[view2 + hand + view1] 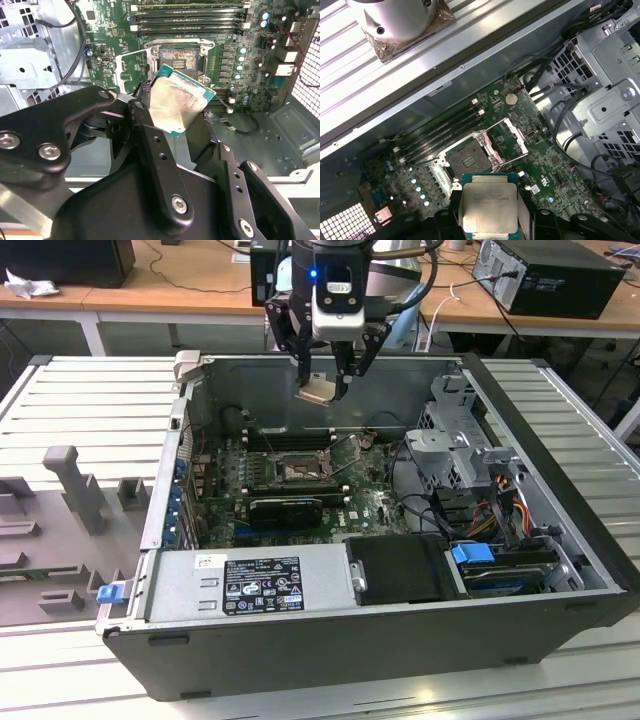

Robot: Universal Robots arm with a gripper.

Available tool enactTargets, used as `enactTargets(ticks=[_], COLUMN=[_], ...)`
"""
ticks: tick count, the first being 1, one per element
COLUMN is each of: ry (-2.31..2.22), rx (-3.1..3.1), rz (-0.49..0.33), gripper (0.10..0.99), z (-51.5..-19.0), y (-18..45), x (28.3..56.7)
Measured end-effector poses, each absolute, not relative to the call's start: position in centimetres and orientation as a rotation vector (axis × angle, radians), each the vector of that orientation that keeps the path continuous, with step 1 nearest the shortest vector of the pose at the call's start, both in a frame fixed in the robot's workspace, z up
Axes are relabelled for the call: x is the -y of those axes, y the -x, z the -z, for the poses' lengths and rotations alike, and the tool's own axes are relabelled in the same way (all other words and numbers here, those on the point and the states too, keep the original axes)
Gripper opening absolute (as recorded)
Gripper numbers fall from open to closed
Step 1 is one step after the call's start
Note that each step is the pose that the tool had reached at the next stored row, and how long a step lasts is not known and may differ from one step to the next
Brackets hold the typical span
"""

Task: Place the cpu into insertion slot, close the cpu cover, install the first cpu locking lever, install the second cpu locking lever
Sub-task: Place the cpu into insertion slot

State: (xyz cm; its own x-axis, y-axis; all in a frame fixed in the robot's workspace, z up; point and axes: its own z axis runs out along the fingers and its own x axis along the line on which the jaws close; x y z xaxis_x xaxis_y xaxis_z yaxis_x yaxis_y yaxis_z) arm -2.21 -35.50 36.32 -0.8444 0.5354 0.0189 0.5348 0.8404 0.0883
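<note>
My gripper (322,388) is shut on the cpu (318,392) and holds it in the air above the back of the open computer case. The chip is held by two opposite edges, its silvery face (487,207) showing in the first wrist view and its pale face (177,102) in the second. Below it on the green board lies the insertion slot (297,470) (467,161) (180,59), uncovered, with its pin field bare. The cpu cover (508,136) (131,70) is swung up beside the socket. A thin locking lever (345,447) stands raised next to it.
Long black memory slots (442,132) run beside the socket and a black card (285,508) lies in front of it. A metal drive cage (455,430) with cables, a power supply (245,585) and the case walls surround the board. A grey fixture (75,485) stands at the exterior view's left.
</note>
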Motion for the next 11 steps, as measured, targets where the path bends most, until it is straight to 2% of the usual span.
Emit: enactTargets(ticks=[11], ry=[-0.918], rx=[-2.993], rz=[-0.141], gripper=[0.529], z=[-36.26], y=[2.21], x=[35.50])
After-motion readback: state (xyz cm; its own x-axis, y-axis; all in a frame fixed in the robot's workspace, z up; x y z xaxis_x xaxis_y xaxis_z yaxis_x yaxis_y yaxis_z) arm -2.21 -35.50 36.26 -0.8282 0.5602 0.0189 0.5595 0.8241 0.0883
